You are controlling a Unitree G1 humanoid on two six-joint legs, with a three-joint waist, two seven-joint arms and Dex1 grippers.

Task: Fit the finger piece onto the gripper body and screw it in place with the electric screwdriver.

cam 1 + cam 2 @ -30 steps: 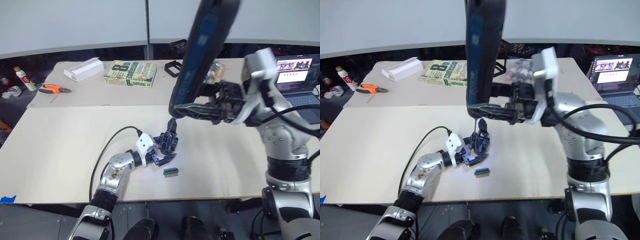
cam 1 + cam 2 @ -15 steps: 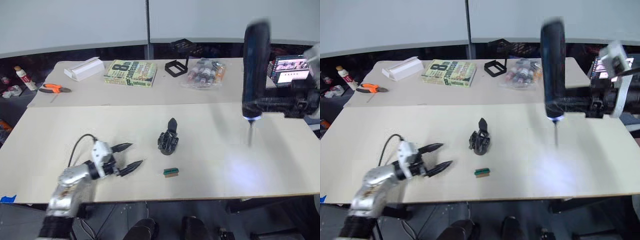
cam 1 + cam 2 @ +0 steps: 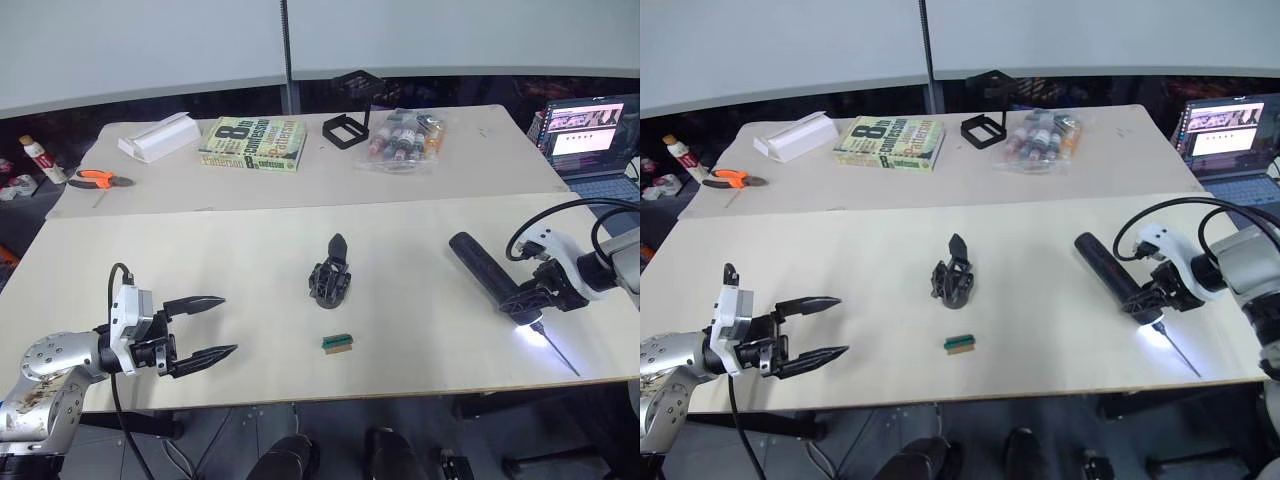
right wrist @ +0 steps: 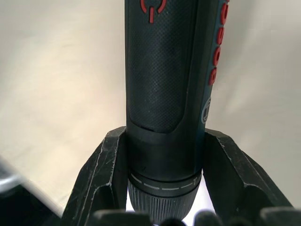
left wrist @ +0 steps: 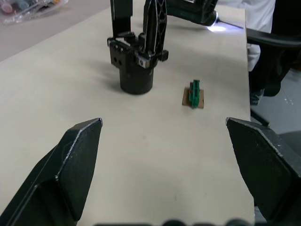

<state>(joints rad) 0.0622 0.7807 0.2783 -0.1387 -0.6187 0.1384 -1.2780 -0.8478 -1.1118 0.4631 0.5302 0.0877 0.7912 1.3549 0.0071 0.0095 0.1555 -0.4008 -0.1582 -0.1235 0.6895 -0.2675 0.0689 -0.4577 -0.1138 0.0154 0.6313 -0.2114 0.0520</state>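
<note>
The gripper body (image 3: 332,285) stands mid-table, with the pointed finger piece (image 3: 337,247) upright on top of it. It also shows in the left wrist view as the gripper body (image 5: 136,70), well ahead of the fingers. My left gripper (image 3: 204,327) is open and empty, far to the left of the body near the front edge. My right gripper (image 3: 527,297) is shut on the electric screwdriver (image 3: 483,268), which slants low over the table at the right. Its bit (image 3: 556,353) points at the front edge and its tip light is on. The wrist view shows the fingers (image 4: 101,174) clamping the screwdriver (image 4: 164,70).
A small green-and-brown block (image 3: 339,342) lies just in front of the body. On the far table are a book (image 3: 250,143), a white box (image 3: 155,137), a black square frame (image 3: 345,128), a bag of bottles (image 3: 403,140) and orange pliers (image 3: 95,178). A laptop (image 3: 590,135) sits far right.
My right arm has swung the screwdriver from upright down to a low slant at the table's right. My left gripper has drawn back leftward, away from the gripper body, still open.
</note>
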